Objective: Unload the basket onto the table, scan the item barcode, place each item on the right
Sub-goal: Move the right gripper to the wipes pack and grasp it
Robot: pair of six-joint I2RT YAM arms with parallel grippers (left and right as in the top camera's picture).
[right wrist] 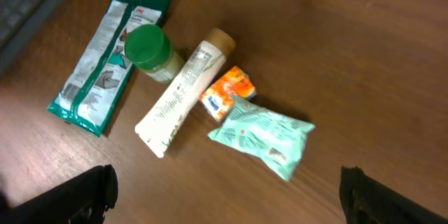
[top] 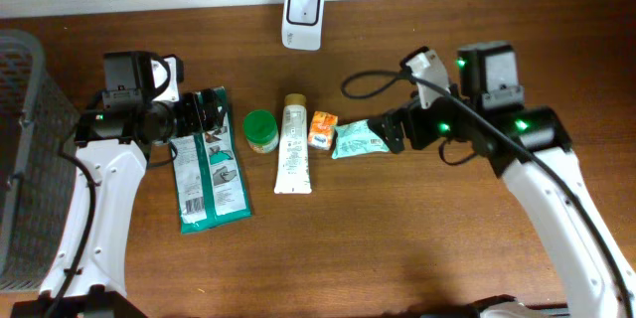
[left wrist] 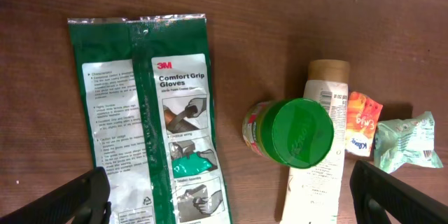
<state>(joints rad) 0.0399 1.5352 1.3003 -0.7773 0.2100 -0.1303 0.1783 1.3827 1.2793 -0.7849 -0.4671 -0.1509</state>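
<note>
Overhead view: five goods lie in a loose row across the middle of the brown table (top: 417,248). From the left they are a green glove packet (top: 211,174), a small jar (top: 260,130) with a green lid, a white tube (top: 293,149), a small orange packet (top: 323,128) and a pale green pouch (top: 356,141). The white scanner (top: 302,4) stands at the far edge, well apart from the row and behind the tube. A grey basket (top: 30,159) sits at the left edge. The left gripper (top: 204,114) hangs over the top end of the glove packet with its fingers spread and nothing between them. The right gripper (top: 383,134) is just beside the right end of the pouch, also spread wide; it does not touch the pouch.

Left wrist view: the glove packet lies flat, printed side up. The jar stands beside the tube, with the orange packet and the pouch to the right. The two dark fingers (left wrist: 77,199) show only at the lower corners, far apart and empty.

Right wrist view: the pouch lies nearest, touching the orange packet, which touches the tube. The fingers (right wrist: 392,196) sit at the lower corners, wide apart, gripping nothing. A corner of the scanner shows at the top edge
</note>
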